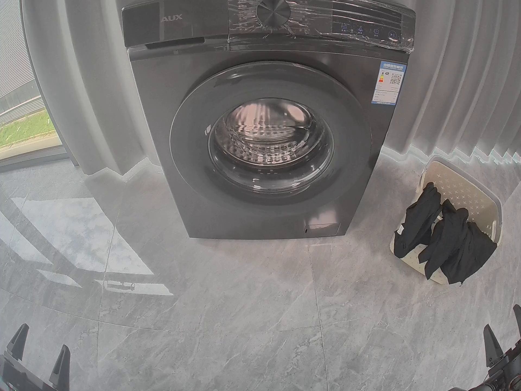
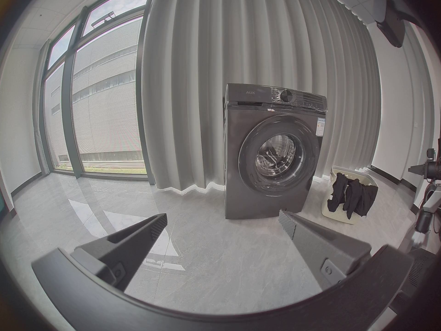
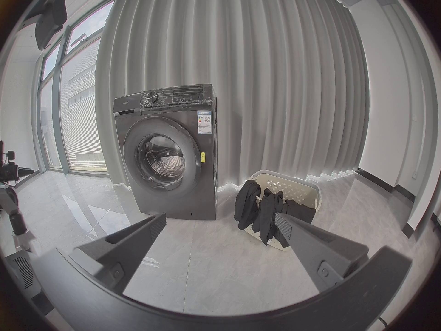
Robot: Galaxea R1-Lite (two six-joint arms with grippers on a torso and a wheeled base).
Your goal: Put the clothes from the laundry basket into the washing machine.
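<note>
Grey tiled floor (image 1: 217, 310). Black clothes (image 1: 450, 240) draped over laundry basket (image 1: 480, 194) beside washing machine (image 1: 271, 137). Left gripper (image 2: 221, 217), right gripper (image 3: 219, 217) spread.

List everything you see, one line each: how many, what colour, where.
dark grey front-loading washing machine: one, dark grey, straight ahead against the curtain
cream perforated plastic laundry basket: one, cream, on the floor right of the machine
black clothes: a few, count unclear, black, draped over the basket's rim
pale pleated curtain: one, pale grey, behind machine and basket
large window: one, dark-framed, far left
grey marbled tile floor: one, grey, underfoot
left end effector: one, black, low left, open
right end effector: one, black, low right, open
</note>
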